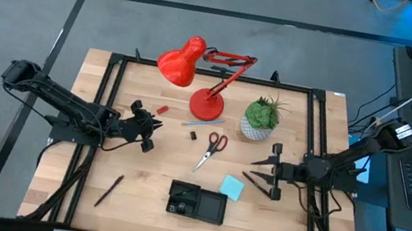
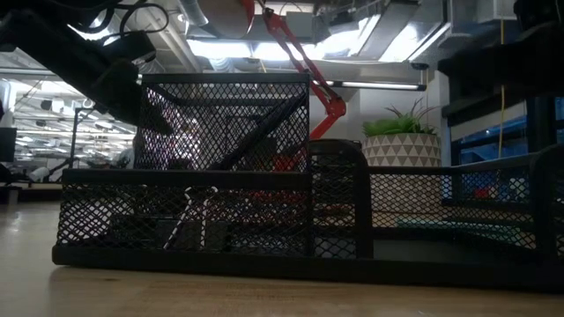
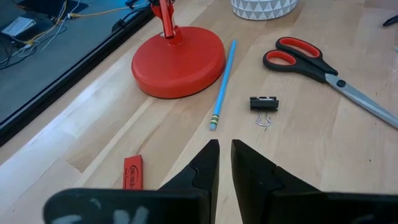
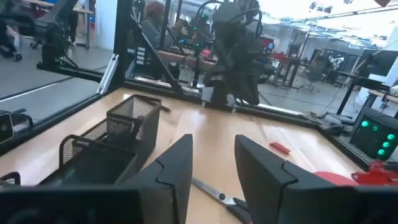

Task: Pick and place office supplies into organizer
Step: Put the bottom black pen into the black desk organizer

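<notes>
The organizer (image 1: 196, 202), a black mesh tray with compartments, stands near the table's front edge, and something small lies in its left compartment. Beside its right end lies the light blue sticky-note pad (image 1: 231, 187). The red-handled scissors (image 1: 211, 149), a black clip (image 3: 263, 104), a blue pencil (image 3: 222, 84) and a small red piece (image 3: 132, 172) lie mid-table. A dark pen (image 1: 109, 190) lies front left. My left gripper (image 3: 225, 146) hovers left of the clip, its fingers a narrow slit apart with nothing between them. My right gripper (image 4: 211, 146) is open right of the scissors and holds nothing.
A red desk lamp (image 1: 204, 74) and a green plant in a white pot (image 1: 259, 117) stand at the back of the table. A black frame runs along the table's edges. The scissors and the clip lie between the two grippers, and bare wood lies along the front left.
</notes>
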Controlling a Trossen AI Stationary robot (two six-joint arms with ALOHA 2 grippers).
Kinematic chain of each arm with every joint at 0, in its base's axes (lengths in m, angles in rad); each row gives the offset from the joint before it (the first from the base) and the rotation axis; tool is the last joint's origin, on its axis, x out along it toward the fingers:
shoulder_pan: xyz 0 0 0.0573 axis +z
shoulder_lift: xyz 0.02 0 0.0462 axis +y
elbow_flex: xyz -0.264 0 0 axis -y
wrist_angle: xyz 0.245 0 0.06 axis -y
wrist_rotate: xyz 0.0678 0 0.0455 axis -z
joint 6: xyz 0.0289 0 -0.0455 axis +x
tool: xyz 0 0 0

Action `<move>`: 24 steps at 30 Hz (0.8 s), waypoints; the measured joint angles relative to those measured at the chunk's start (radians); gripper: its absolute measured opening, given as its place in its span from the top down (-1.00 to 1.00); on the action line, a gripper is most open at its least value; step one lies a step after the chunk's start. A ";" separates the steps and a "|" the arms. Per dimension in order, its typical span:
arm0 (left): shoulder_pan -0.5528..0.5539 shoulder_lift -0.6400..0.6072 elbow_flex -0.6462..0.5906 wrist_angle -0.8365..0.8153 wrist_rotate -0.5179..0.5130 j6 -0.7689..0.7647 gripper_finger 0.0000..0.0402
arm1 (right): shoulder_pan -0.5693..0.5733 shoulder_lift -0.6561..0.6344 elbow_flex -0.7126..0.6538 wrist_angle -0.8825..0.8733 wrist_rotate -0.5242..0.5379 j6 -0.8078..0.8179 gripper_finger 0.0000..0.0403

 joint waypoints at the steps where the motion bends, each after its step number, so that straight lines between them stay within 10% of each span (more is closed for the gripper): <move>1: 0.000 0.000 0.000 0.001 0.000 0.000 0.82 | -0.001 -0.010 0.000 -0.004 0.000 -0.003 0.39; 10: 0.000 0.000 0.000 0.024 0.000 0.042 0.69 | -0.086 -0.064 0.000 -0.064 -0.014 -0.024 0.39; 24: 0.001 0.000 0.000 0.087 -0.059 0.035 0.33 | -0.435 -0.134 0.000 -0.184 -0.444 0.007 0.39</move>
